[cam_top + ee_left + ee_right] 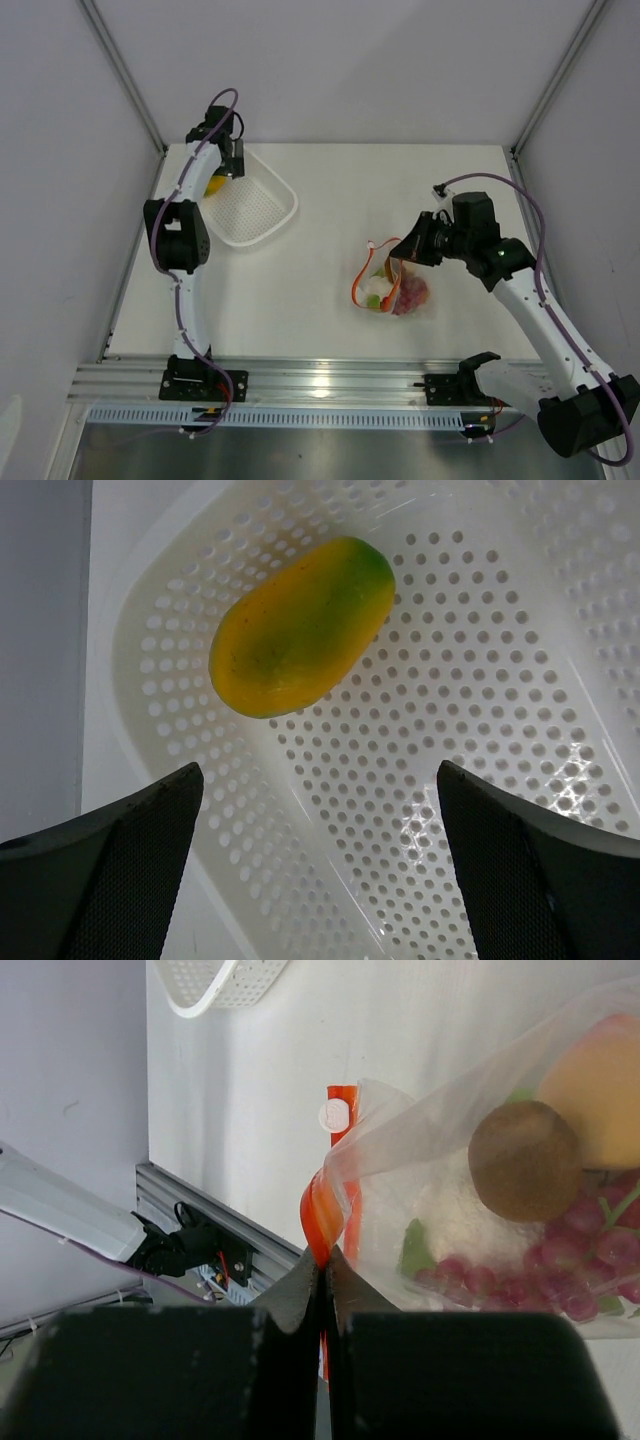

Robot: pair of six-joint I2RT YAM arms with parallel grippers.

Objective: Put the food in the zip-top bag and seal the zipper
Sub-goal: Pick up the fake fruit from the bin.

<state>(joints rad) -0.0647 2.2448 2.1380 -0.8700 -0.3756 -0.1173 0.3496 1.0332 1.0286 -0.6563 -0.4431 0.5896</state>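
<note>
Left gripper (318,810) hangs spread wide over the yellow-green toy mango (300,625) in the white perforated basket (500,680), seemingly lined up to pick it, while right gripper (325,1265) pinches the red-orange zipper strip (320,1210) of the clear crinkly zip-top bag (440,1130), likely to prop its mouth open.

Bright toy food against white surfaces.
The mango (300,625) was yellow-orange, shading to green at one end, in a white basket (500,730) patterned with round holes. The clear bag (440,1130) had a red-orange zipper (335,1200); inside showed a brown piece (523,1160), dark red grapes (560,1260) and a peach-coloured piece (590,1070). The worktop (330,300) was white.
</note>
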